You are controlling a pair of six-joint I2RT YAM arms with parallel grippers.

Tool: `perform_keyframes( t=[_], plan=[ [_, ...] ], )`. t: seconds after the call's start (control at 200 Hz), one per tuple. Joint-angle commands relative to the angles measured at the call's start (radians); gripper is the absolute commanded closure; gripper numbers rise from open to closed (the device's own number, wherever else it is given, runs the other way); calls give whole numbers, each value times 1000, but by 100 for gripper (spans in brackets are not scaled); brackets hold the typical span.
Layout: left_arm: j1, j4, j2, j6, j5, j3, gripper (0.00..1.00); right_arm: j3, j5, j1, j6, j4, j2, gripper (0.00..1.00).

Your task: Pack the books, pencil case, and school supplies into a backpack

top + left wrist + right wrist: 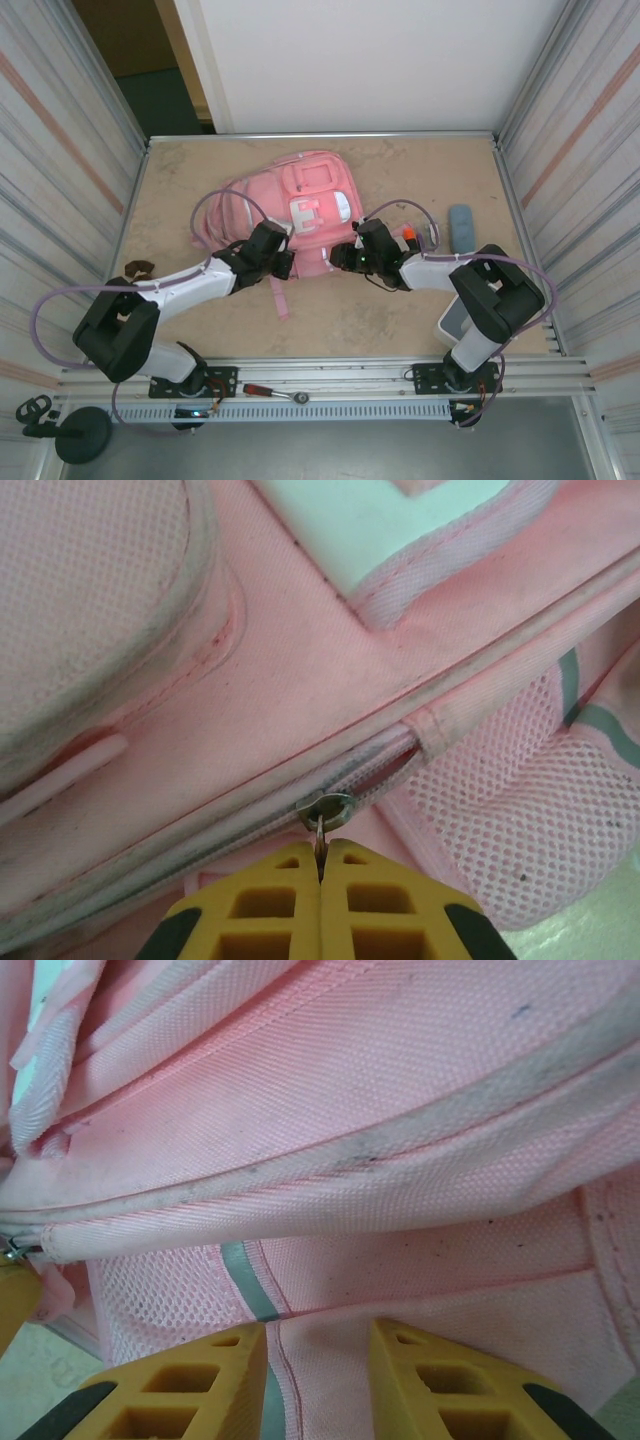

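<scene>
From above, the left hand and right hand cover the near edge of the backpack, and their fingertips cannot be made out. In the left wrist view the zip pull vanishes between the pinched yellow fingers; an orange piece beside the right arm is mostly hidden and too small to identify.

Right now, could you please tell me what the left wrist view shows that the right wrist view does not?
Left wrist view: the left fingers are shut on the metal zip pull, with a white pocket panel further up the bag. Right wrist view: the right fingers stand apart, with pink fabric and a stitched seam showing between them. Both: the pink backpack, its grubby zip line, the mesh side pocket and a grey stripe.
</scene>
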Motion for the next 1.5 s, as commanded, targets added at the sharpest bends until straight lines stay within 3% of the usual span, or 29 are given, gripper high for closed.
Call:
perform_keyframes(
  t=[0.0, 0.08, 0.466, 0.706, 1.157, 1.293, 1.443, 1.493],
  plan=[
    [35, -94, -53, 21, -72, -10, 100, 1, 82, -23, -23, -85, 38, 69],
    [47, -68, -69, 13, -20, -24, 100, -1, 82, -22, -22, -80, 39, 69],
    [48, 4, 63, 19, -9, -13, 100, 9, 67, -20, -22, -67, 66, 69],
    [47, 56, 72, -10, -3, -60, 88, 4, 69, -24, -25, -67, 64, 69],
    [47, 69, 59, -10, -30, -94, 79, 10, 63, -25, -24, -62, 69, 69],
    [48, 81, 54, -8, -27, -103, 85, 10, 62, -26, -25, -61, 69, 69],
    [48, 69, 29, -3, -50, -107, 100, 11, 77, -31, -25, -81, 58, 69],
    [48, 65, 5, -6, -78, -118, 100, 11, 87, -38, -27, -98, 53, 69]
  ],
)
